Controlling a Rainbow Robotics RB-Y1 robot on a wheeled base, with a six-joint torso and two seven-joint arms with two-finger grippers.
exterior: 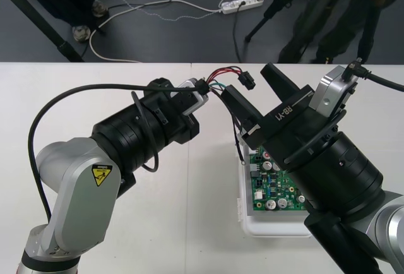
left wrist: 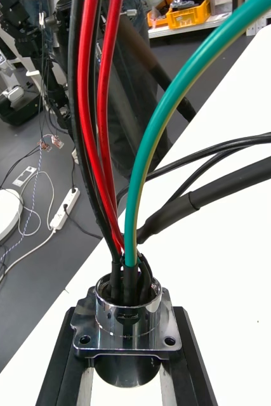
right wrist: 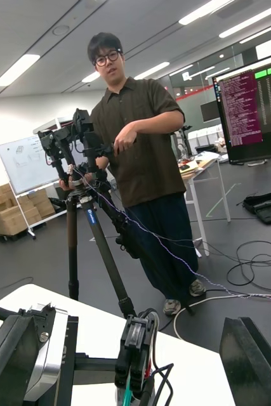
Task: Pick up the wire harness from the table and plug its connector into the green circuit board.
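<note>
Observed left gripper [exterior: 196,95] clamped on the round metal flanged socket [left wrist: 125,320] of the small wire harness [exterior: 221,73], held above the plain light bench [exterior: 189,217]. Traced thin red and black wires [left wrist: 134,190] out from that gripper toward the right gripper [exterior: 249,79], ending in a small black plug [exterior: 246,83]. Found plug between the wide-spread black fingers [exterior: 243,113] of the right gripper. Noted green circuit board [exterior: 274,182] on white base [exterior: 278,228] beneath the right gripper's body, apart from the plug.
</note>
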